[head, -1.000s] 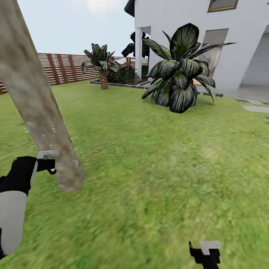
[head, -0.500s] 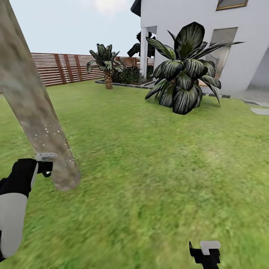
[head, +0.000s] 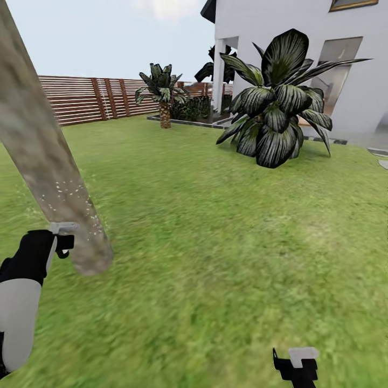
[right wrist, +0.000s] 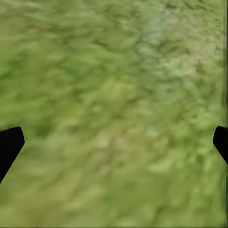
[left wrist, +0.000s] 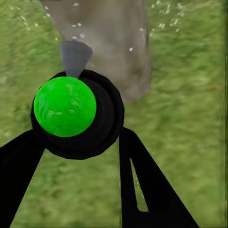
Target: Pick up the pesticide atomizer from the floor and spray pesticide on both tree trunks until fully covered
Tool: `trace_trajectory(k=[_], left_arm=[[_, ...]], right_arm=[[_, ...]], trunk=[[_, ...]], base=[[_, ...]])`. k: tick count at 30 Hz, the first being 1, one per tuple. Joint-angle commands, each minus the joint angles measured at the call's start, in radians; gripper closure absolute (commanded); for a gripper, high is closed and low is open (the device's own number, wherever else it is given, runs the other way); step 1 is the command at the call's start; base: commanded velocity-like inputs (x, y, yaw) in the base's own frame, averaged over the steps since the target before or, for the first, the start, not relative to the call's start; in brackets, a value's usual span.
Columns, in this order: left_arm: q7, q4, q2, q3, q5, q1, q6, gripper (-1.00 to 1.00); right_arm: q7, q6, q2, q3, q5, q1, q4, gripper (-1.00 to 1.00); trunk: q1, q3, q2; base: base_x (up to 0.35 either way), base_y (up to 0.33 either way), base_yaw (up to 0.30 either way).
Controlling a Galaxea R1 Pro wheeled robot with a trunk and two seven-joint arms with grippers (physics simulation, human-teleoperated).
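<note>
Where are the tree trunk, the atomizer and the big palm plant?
trunk (head: 59, 188), head view, speckled lower bark.
atomizer (left wrist: 65, 106), left wrist view, its green round end.
palm plant (head: 277, 102), head view, middle leaves.

A big white house (head: 323, 59) fills the upper right of the frame. In front of it grows a large dark leafy plant (head: 277, 105). A small palm (head: 163, 94) stands further back, near the top middle, with low, blurry, maybe bushy plants (head: 194, 108) beside it
</note>
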Motion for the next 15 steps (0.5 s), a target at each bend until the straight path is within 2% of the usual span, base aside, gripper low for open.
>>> trace_trajectory(k=[1,10,15], left_arm=[[-0.01,-0.002,-0.001,0.003,-0.01,-0.001,0.004,1.0],[-0.007,0.021,-0.003,0.009,-0.01,0.014,0.002,1.0],[-0.001,0.032,0.005,0.022,-0.011,0.032,0.0,1.0]], right_arm=[[-0.005,-0.002,0.0,-0.005,0.01,-0.001,0.001,-1.0],[-0.005,-0.003,0.0,-0.005,0.01,-0.001,0.001,-1.0],[-0.005,-0.003,0.0,-0.005,0.01,-0.001,0.001,-1.0]], trunk=[[0.0,-0.001,0.0],[0.0,-0.001,0.0],[0.0,-0.001,0.0]], base=[[0.082,-0.265,0.0],[0.02,-0.268,0.008],[0.125,-0.229,0.234]])
